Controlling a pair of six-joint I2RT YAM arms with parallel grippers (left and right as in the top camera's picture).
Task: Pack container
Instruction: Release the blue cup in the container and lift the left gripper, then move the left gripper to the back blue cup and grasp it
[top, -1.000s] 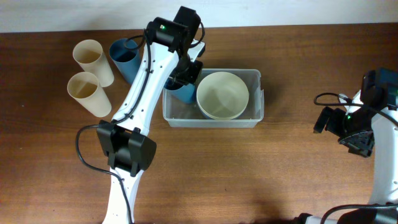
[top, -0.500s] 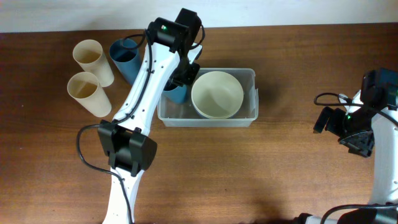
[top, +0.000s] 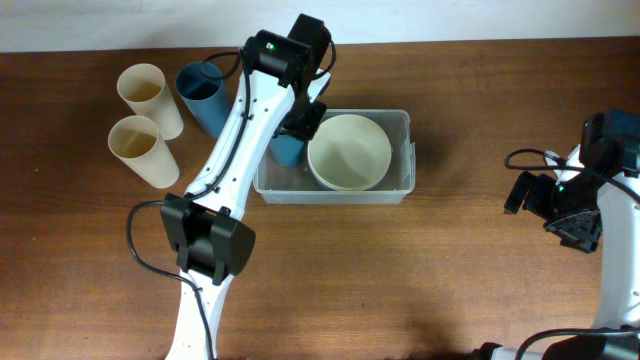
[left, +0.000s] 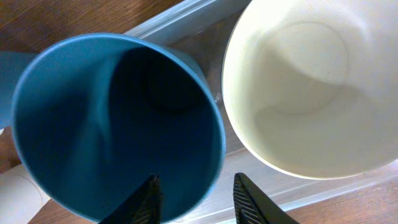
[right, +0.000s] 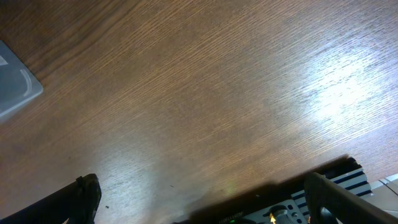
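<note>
The container, a clear rectangular bin, lies mid-table with a cream bowl in its middle and right part. A blue cup stands upright in its left end. My left gripper hangs right over that cup. In the left wrist view the left gripper is open. One finger is inside the blue cup and one outside, clear of its rim, beside the bowl. My right gripper is open over bare wood at the far right.
Left of the container stand another blue cup and two beige cups. My left arm stretches from its base across the table's left middle. A container corner shows in the right wrist view.
The container slid a little left with the blue cup and bowl in it. My left gripper's fingers have parted from the cup's wall. The right arm has not moved.
</note>
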